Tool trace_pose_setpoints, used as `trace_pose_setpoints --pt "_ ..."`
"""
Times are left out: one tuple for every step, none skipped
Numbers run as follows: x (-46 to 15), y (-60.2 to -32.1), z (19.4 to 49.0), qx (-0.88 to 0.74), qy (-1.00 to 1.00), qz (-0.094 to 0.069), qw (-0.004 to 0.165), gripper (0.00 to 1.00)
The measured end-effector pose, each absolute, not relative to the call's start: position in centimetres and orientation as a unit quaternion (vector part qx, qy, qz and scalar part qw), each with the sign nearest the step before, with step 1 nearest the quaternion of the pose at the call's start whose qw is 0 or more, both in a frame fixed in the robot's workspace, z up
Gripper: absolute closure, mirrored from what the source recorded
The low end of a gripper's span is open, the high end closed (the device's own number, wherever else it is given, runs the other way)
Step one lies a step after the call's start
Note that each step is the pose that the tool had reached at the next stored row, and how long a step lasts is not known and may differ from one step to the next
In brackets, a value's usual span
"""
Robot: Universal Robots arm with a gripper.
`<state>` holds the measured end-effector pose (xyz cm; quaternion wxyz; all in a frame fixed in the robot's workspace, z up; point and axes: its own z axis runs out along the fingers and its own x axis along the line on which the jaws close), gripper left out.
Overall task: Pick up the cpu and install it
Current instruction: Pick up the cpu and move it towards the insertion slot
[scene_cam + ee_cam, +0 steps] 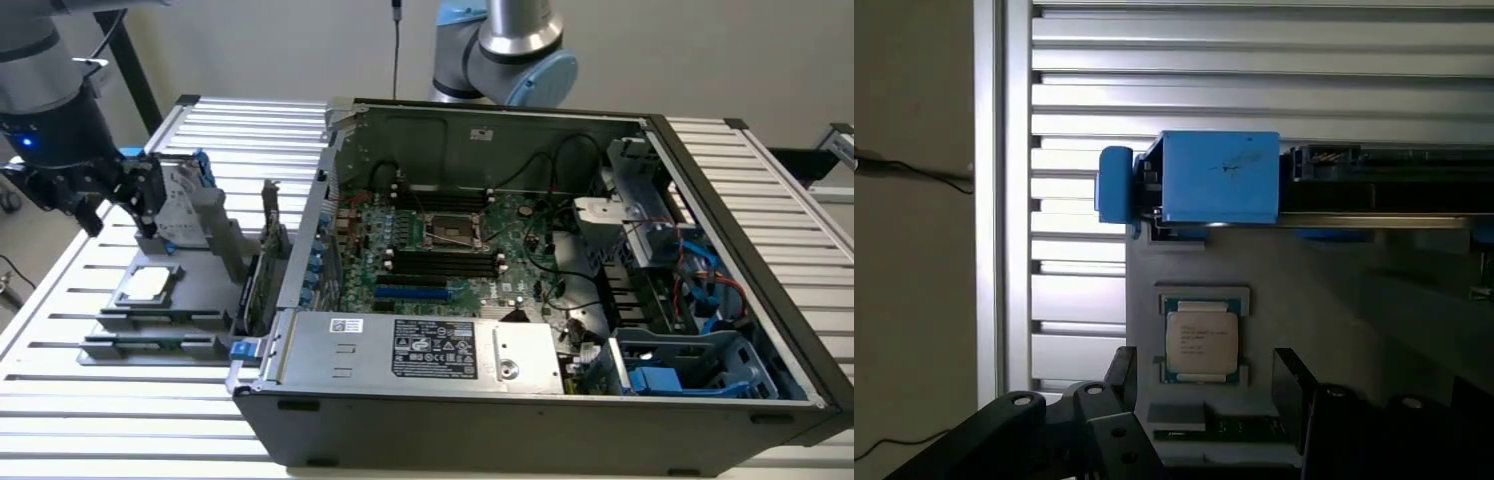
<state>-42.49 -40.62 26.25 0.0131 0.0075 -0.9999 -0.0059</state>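
Note:
The cpu (147, 285) is a small square chip with a silver-grey top. It lies flat in a recess of the grey holder tray (134, 330) on the slatted table, at the exterior view's left. My gripper (114, 212) hangs above and slightly behind it, open, with nothing between the fingers. In the wrist view the cpu (1201, 340) lies between and beyond the two black fingers (1122, 372), apart from both. The motherboard's socket (454, 232) sits inside the open computer case (534, 410).
A silver hard drive with a blue bracket (1219, 178) stands upright on the tray just behind the cpu (187, 205). An upright card (271, 250) stands between tray and case. A second arm's base (505, 55) rises behind the case. Cables and blue drive cages (694, 370) fill the case's right side.

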Motion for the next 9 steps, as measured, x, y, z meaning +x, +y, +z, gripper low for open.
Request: trace_pose_setpoints --pt "-42.5 -40.7 26.1 0.008 -1.0 -0.006 0.013 0.35" --pt "-42.4 -40.7 25.9 0.008 -1.0 -0.006 0.013 0.35" --pt "-42.4 -40.8 25.7 0.008 -1.0 -0.006 0.013 0.35" --pt "-42.4 -40.9 25.5 0.008 -1.0 -0.006 0.013 0.35" --pt "-42.4 -40.9 25.4 0.008 -1.0 -0.006 0.013 0.35" --pt "-42.3 -41.0 25.2 0.009 -1.0 -0.006 0.013 0.35" --pt "-42.3 -41.1 25.0 0.009 -1.0 -0.006 0.013 0.35" --pt "-42.3 -41.2 24.8 0.009 -1.0 -0.006 0.013 0.35" --pt "-42.3 -41.2 24.6 0.009 -1.0 -0.006 0.013 0.35"
